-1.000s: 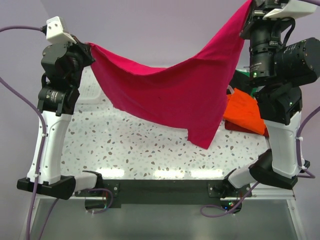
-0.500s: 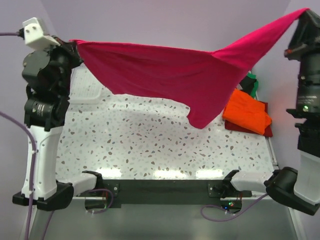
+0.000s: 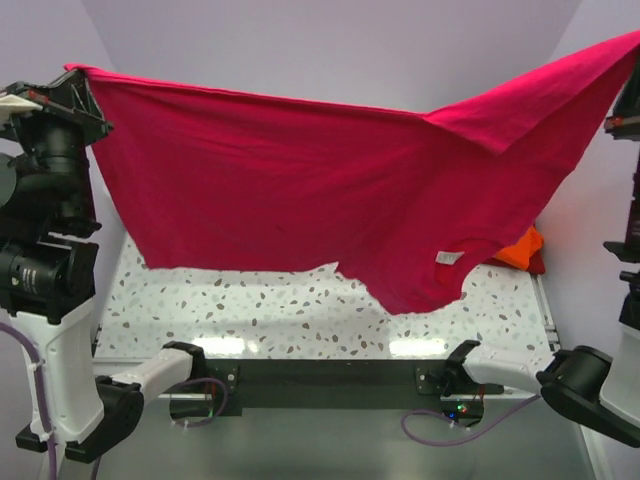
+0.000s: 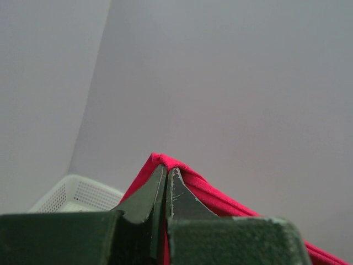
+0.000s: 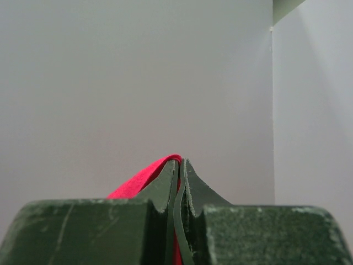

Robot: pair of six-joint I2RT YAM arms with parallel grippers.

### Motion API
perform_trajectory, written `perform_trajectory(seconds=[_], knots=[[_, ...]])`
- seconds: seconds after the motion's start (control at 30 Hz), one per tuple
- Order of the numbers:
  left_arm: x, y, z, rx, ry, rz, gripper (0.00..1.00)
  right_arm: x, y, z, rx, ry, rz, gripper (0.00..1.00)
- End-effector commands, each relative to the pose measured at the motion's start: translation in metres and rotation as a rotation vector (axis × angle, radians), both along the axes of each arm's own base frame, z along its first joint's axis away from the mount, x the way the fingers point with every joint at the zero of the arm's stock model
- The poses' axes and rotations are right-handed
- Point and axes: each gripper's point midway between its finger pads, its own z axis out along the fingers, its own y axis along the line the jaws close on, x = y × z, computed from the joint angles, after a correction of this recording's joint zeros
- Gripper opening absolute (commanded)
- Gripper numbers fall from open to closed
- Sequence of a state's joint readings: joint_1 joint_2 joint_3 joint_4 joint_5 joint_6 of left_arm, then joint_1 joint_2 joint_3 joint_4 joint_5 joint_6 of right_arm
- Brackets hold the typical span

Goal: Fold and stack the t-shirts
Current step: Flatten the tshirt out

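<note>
Currently left pincer (image 4: 166, 182) and right pincer (image 5: 180, 171) clamp the crimson t-shirt (image 3: 300, 190) taut; either thin pinch might slip, dropping it.

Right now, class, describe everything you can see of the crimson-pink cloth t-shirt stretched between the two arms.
The crimson-pink cloth t-shirt looks soft and plain. It hangs spread wide in the air, its top edge pulled nearly taut. The left fingers pinch one corner, the right fingers the other. Its neck opening with a small white label droops lowest, seemingly clear of the speckled table.
</note>
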State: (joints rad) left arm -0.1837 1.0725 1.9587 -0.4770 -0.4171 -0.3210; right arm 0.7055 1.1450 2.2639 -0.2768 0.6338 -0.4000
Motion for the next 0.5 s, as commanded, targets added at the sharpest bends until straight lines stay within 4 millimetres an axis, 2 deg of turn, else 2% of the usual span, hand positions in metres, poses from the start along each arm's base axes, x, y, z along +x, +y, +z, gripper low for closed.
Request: perform_trajectory(seconds=[0.0, 0.1, 0.2, 0.23, 0.27, 0.37, 0.47], knots=[[0.047, -0.001, -0.016, 0.027, 0.065, 0.045, 0.0, 0.033, 0.027, 0.003, -0.066, 0.004, -0.037, 0.0], [0.072, -0.005, -0.028, 0.033, 0.098, 0.048, 0.0, 0.054, 0.044, 0.001, -0.096, 0.016, -0.049, 0.0], [0.096, -0.007, -0.039, 0.038, 0.128, 0.062, 0.0, 0.071, 0.055, -0.001, -0.109, 0.025, -0.076, 0.0], [0.102, -0.008, -0.04, 0.041, 0.133, 0.063, 0.0, 0.072, 0.054, 0.002, -0.105, 0.017, -0.083, 0.0], [0.111, -0.01, -0.043, 0.044, 0.143, 0.063, 0.0, 0.081, 0.061, 0.0, -0.118, 0.029, -0.09, 0.0], [0.126, -0.011, -0.047, 0.048, 0.155, 0.069, 0.0, 0.083, 0.062, 0.006, -0.115, 0.018, -0.099, 0.0], [0.131, -0.011, -0.047, 0.047, 0.155, 0.071, 0.0, 0.087, 0.066, 0.007, -0.121, 0.015, -0.1, 0.0]])
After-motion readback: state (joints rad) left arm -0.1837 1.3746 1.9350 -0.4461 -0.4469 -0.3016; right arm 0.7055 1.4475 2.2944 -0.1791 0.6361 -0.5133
